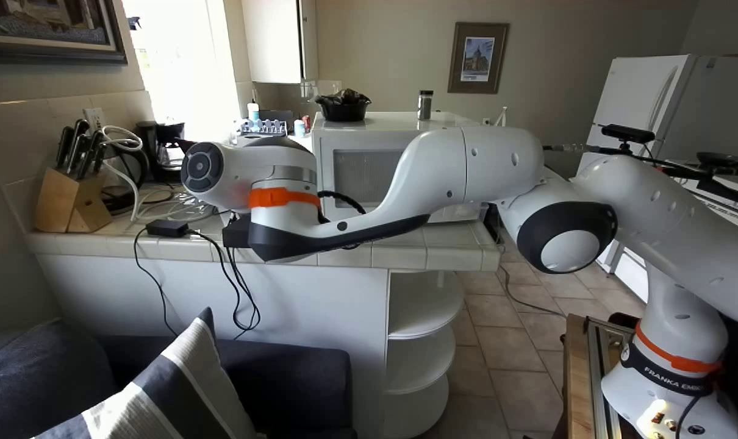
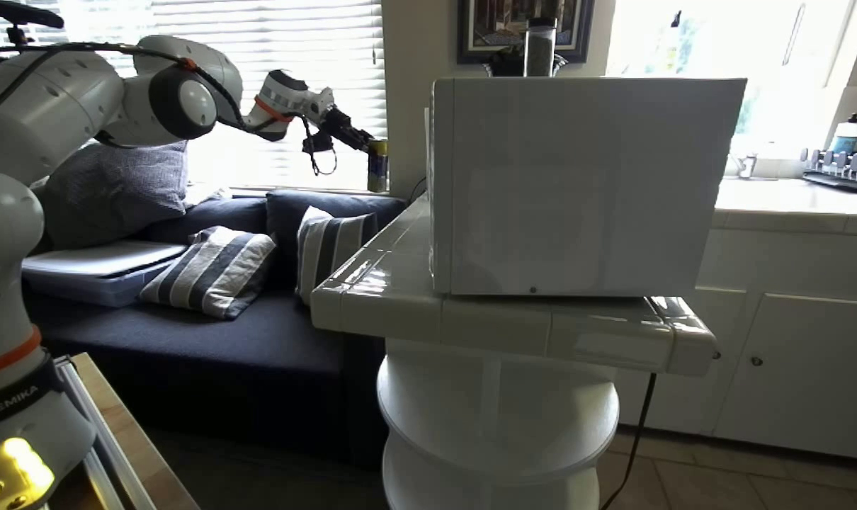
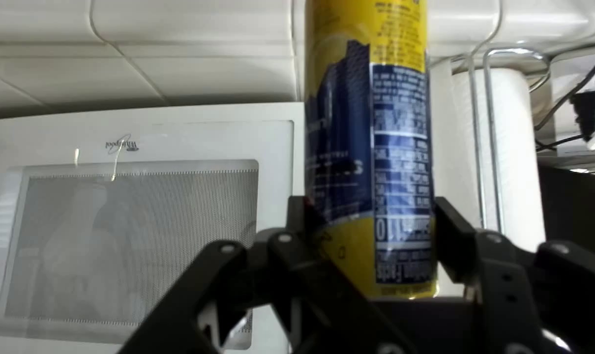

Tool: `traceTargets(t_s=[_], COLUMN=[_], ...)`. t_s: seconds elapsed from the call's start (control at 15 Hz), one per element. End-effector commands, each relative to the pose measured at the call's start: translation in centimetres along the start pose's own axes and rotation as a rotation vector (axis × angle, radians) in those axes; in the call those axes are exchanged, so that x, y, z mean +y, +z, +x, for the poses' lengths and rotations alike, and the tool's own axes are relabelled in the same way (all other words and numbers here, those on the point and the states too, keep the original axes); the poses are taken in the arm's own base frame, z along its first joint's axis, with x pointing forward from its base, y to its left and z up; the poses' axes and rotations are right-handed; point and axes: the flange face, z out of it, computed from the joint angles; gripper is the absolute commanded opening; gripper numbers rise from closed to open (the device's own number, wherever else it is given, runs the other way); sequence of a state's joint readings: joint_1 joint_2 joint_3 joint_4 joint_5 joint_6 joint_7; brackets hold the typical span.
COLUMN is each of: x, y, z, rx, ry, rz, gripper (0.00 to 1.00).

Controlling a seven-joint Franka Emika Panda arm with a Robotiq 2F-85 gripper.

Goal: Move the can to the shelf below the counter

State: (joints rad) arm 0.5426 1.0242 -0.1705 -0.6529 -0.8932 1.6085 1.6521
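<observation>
The can, yellow and dark blue, stands upright in the air in an exterior view (image 2: 377,168) and fills the middle of the wrist view (image 3: 369,123). My gripper (image 3: 371,216) is shut on it near one end, a finger on each side. The gripper also shows in an exterior view (image 2: 369,142), holding the can by its upper part. In an exterior view the arm hides can and fingers. The shelf, a white rounded board under the counter's end, shows in both exterior views (image 1: 427,314) (image 2: 499,425). The counter has a pale tiled top (image 1: 405,253) (image 2: 492,322).
A white microwave (image 1: 369,177) (image 2: 584,184) stands on the counter end, with a jar (image 1: 425,105) on top. A paper-towel roll (image 3: 509,147) is beside it. A knife block (image 1: 73,201) and cables (image 1: 241,305) are farther along. A dark couch (image 2: 258,354) lies alongside.
</observation>
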Motion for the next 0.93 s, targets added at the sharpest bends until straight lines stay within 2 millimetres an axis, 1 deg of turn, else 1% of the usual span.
traceTargets(t_s=[0.0,0.13,0.33,0.53,0.73,0.87], x=[0.9,1.9,3.6,6.0,9.1,11.4], y=[-3.8,-5.3,-6.7,-7.5,-7.1,-6.0], z=[-2.7,-4.9,-8.5,-12.5,-16.3,-18.8], rx=[-0.036,-0.054,-0.053,-0.087,-0.082,-0.079], ry=[0.03,0.027,0.01,-0.029,-0.059,-0.086], rz=[0.044,0.046,0.025,-0.011,-0.068,-0.12], gripper=[0.38,0.38,0.38,0.38,0.38,0.38])
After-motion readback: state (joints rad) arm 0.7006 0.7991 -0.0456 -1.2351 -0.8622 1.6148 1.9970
